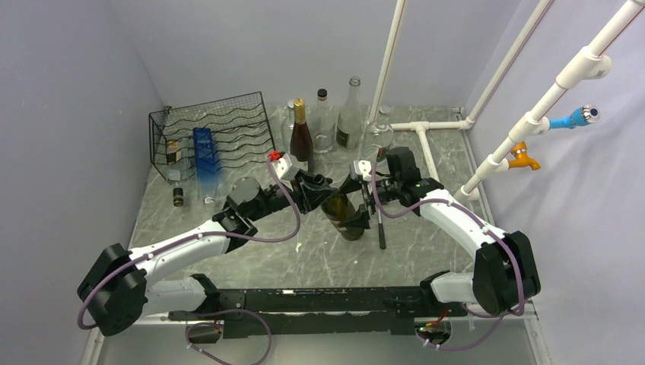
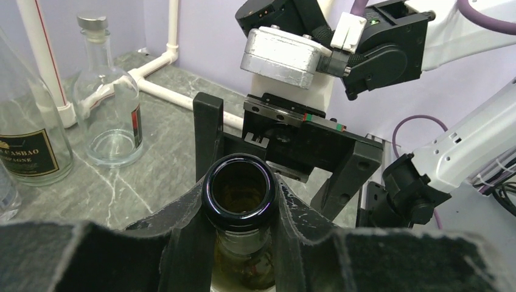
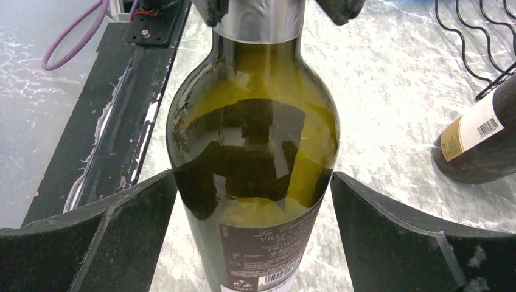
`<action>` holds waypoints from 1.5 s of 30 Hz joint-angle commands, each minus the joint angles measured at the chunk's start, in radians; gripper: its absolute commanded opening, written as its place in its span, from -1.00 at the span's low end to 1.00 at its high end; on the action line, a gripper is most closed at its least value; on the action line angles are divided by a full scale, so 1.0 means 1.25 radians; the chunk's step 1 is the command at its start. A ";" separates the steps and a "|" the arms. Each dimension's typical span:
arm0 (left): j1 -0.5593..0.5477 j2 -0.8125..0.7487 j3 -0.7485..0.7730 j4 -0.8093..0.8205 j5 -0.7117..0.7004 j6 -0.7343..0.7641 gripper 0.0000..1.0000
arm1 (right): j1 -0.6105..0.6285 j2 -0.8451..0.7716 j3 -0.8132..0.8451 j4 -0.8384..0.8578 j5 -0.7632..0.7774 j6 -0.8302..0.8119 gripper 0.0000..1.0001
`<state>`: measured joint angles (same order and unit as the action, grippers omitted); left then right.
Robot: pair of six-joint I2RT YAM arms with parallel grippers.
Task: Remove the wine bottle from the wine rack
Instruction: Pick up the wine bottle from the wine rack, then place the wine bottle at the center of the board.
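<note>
Right wrist cam cuts the wine bottle [image 3: 255,140] off partway down its label, and the mouth is buried behind the left gripper [image 1: 318,182], which is clamped tight round the neck, so I can't tell if the base touches the table [image 1: 304,258]. It's dark green glass with a silver foil collar and a dark label whose print I can't read, out mid-table, well clear of the wine rack [image 1: 217,133] at its 10 o'clock. Right gripper [image 3: 254,176] has its jaws spread wide either side of the body.

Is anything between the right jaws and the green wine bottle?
Nothing visible. The right gripper has its jaws open on either side of the wine bottle, only bare gaps between; the left gripper grips the neck.
</note>
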<state>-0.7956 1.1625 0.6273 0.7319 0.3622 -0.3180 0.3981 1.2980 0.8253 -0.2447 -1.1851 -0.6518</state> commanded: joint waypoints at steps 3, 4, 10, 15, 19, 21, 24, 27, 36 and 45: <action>-0.002 -0.059 0.105 0.015 -0.027 0.049 -1.00 | -0.010 -0.016 0.035 -0.028 -0.037 -0.044 0.99; -0.002 -0.061 0.115 -0.006 -0.033 0.059 -1.00 | -0.015 -0.017 0.037 -0.034 -0.038 -0.050 0.99; -0.001 -0.058 0.178 -0.117 -0.076 0.129 -1.00 | -0.042 -0.030 0.042 -0.050 -0.040 -0.069 0.99; 0.000 -0.024 0.248 -0.199 -0.097 0.185 -1.00 | -0.063 -0.039 0.035 -0.024 -0.027 -0.044 0.99; 0.001 0.006 0.287 -0.224 -0.098 0.206 -1.00 | -0.073 -0.039 0.030 0.000 -0.008 -0.016 0.99; 0.003 0.023 0.309 -0.233 -0.100 0.217 -1.00 | -0.075 -0.037 0.029 0.002 -0.003 -0.014 0.99; 0.005 0.054 0.346 -0.245 -0.107 0.231 -1.00 | -0.078 -0.033 0.029 0.004 0.004 -0.013 0.99; 0.011 0.088 0.380 -0.252 -0.124 0.243 -1.00 | -0.081 -0.030 0.029 0.004 0.009 -0.011 0.99; 0.049 0.180 0.464 -0.258 -0.147 0.237 -1.00 | -0.096 -0.028 0.028 0.015 0.029 0.003 0.99; 0.071 0.216 0.502 -0.273 -0.142 0.240 -1.00 | -0.107 -0.014 0.033 0.028 0.065 0.034 0.99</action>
<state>-0.7177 1.4513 1.1667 0.2485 0.2211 -0.0525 0.2653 1.2758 0.8410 -0.2173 -1.0710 -0.6350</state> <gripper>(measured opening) 0.362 0.994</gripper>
